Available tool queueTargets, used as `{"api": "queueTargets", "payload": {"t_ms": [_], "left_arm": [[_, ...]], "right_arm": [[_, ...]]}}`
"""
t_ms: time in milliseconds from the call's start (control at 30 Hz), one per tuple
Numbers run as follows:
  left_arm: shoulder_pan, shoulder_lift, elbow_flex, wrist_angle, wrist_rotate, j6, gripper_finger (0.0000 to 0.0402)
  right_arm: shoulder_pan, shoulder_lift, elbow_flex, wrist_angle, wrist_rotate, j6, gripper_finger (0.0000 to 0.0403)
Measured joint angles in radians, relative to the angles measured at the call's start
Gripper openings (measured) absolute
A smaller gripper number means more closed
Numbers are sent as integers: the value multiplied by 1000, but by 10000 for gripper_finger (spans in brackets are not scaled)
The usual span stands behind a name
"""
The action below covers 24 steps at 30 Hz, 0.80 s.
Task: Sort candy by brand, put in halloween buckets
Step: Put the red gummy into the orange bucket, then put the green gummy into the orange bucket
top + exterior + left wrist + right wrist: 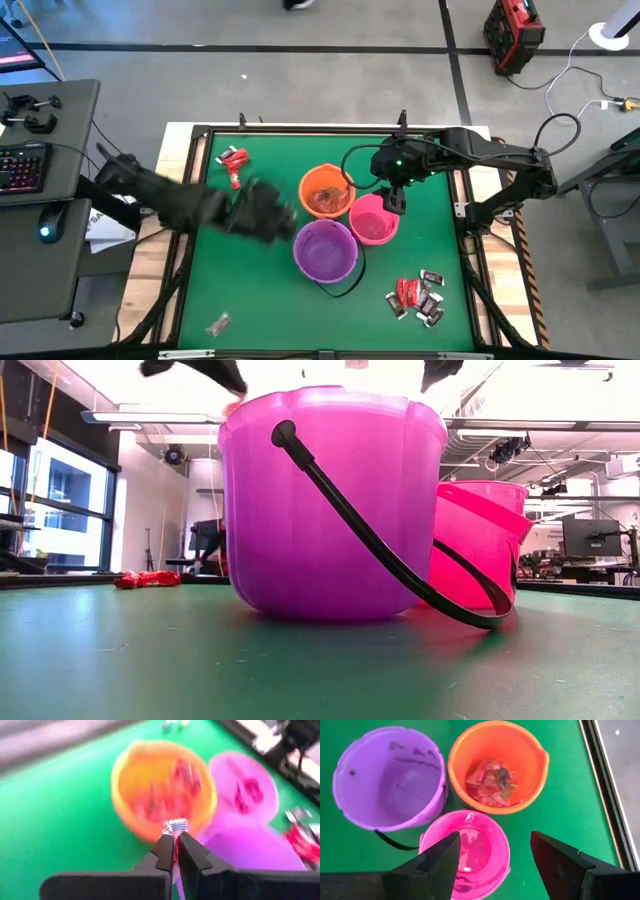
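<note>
Jaws of the left gripper (pixel 176 840) pinch one shiny red-and-clear candy (pixel 176 827); the right gripper (pixel 492 852) gapes wide. Three buckets: orange (pixel 325 191), pink (pixel 374 219), purple (pixel 325 250).

The purple bucket (pixel 320 500) stands close on the green bench (pixel 150 660), its black handle (pixel 390 550) hanging down to the surface. The pink bucket (pixel 485 540) stands behind it. Red candy (pixel 148 578) lies farther back.
</note>
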Motion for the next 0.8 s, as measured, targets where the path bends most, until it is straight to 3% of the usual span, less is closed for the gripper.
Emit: {"api": "queueTargets", "payload": {"t_ms": [167, 300, 500, 633, 800], "left_arm": [[243, 58, 0, 396, 219, 455, 2], [343, 124, 0, 575, 386, 556, 22], [395, 165, -2, 521, 522, 599, 98], [396, 154, -2, 497, 563, 627, 161], [391, 128, -1, 435, 695, 628, 219]], "right_arm": [[-4, 0, 0, 3, 38, 100, 236], [-4, 0, 0, 3, 103, 191, 236], [-4, 0, 0, 3, 135, 317, 236], [-4, 0, 0, 3, 163, 410, 236], [-4, 2, 0, 2, 167, 539, 236]]}}
